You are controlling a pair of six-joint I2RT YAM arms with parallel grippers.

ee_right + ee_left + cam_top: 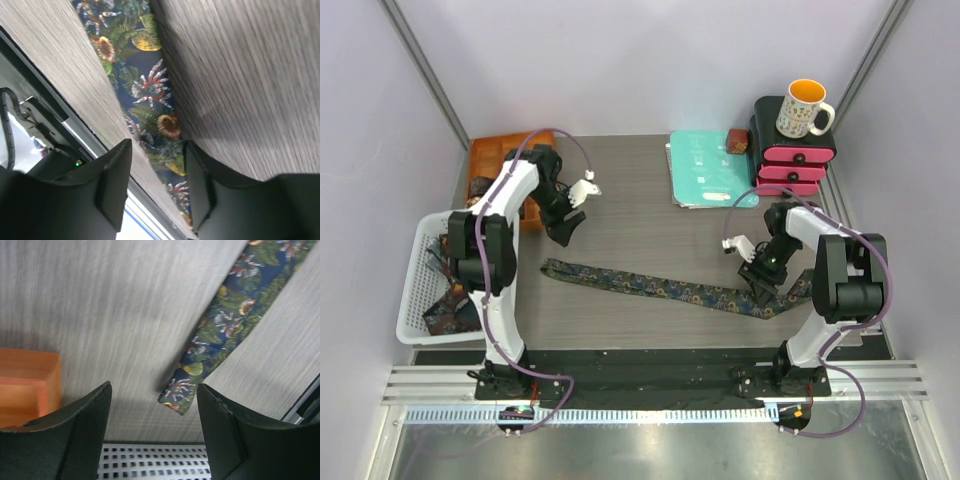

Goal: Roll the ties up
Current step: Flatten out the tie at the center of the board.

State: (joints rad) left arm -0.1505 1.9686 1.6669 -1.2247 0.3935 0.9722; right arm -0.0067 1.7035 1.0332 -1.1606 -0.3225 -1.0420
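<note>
The table (pixel 640 200) is viewed from above and behind the arm bases, which are set at the bottom of the frame, from far enough back that the whole worktop is taken in. The left wrist view is aimed steeply down past the left gripper (pixel 154 390) at close range. The tie (pixel 225 325) is caught at upper right, the orange box (pixel 25 385) at left and the basket (pixel 150 462) along the bottom. The right wrist view is likewise close, with the tabletop seen past the right gripper (pixel 157 145). The tie is shared by all three views.
</note>
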